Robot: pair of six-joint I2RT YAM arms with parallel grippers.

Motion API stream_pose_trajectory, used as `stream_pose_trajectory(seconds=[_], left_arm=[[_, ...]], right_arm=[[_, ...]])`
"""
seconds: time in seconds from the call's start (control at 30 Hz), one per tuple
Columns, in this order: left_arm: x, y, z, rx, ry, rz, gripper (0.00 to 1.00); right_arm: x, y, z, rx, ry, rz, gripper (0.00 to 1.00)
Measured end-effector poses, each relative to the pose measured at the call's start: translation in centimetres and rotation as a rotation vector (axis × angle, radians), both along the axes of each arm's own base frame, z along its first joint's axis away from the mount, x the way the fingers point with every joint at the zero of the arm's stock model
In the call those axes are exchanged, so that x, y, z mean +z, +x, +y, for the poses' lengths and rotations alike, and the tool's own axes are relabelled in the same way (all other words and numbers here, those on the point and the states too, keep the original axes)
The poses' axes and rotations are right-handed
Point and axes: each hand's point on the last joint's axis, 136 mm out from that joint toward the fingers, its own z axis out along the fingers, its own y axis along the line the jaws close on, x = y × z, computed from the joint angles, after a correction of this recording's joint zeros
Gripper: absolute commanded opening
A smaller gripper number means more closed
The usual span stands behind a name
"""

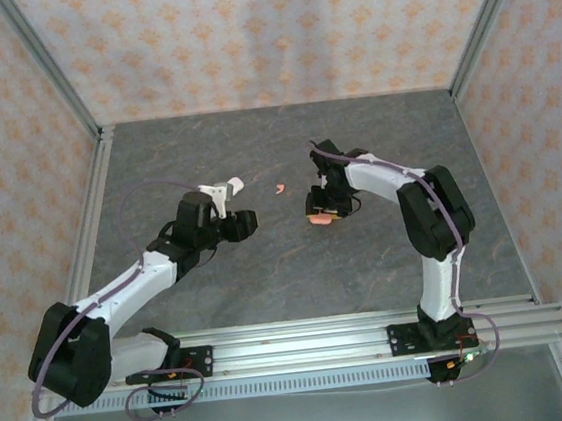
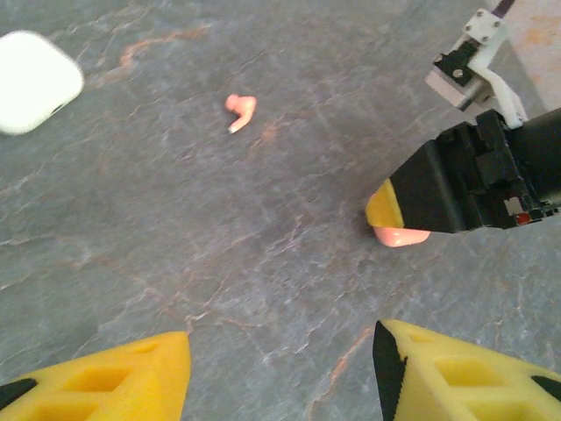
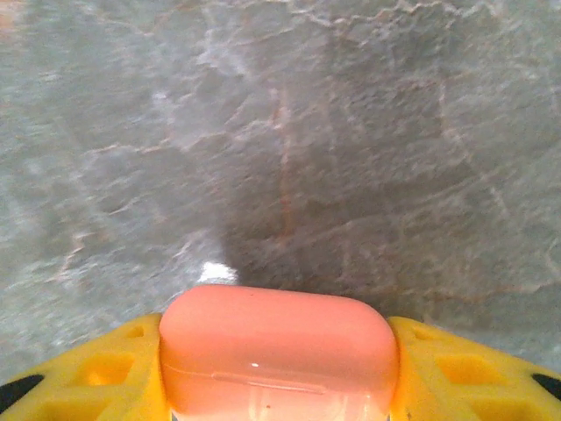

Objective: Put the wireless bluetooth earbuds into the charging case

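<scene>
While the right jaws pinch the pink case (image 3: 276, 351) from both sides, the left jaws stand spread over bare worktop (image 2: 219, 263). A pink earbud (image 2: 240, 110) lies well ahead of them, a white case (image 2: 35, 79) farther left.

In the right wrist view the coral-pink charging case (image 3: 276, 346) and the right gripper (image 3: 276, 377) with its yellow fingers (image 3: 96, 373) are cropped by the bottom edge. A white speck (image 3: 216, 273) behind the case is too small to identify, and the table (image 3: 351, 132) is blurred.

From the left wrist, that case is mostly hidden under the right gripper. The white charging case (image 2: 31, 79) runs off the left edge, and the left gripper (image 2: 280, 377) is cut off below.

From above, the pink earbud (image 1: 280, 188) is too tiny to show its shape.
</scene>
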Motion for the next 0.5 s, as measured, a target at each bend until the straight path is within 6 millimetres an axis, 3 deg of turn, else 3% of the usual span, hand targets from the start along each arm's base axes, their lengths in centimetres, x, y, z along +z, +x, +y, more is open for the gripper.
stream_pose_trajectory(seconds=[0.3, 0.5], left_arm=[[3.7, -0.9, -3.0, -0.078, -0.055, -0.202, 0.59], [7.6, -1.2, -3.9, -0.107, -0.115, -0.340, 0.59]], right_arm=[[7.3, 0.5, 1.5, -0.083, 0.181, -0.139, 0.44], [10.2, 0.4, 2.4, -0.131, 0.288, -0.166, 0.45]])
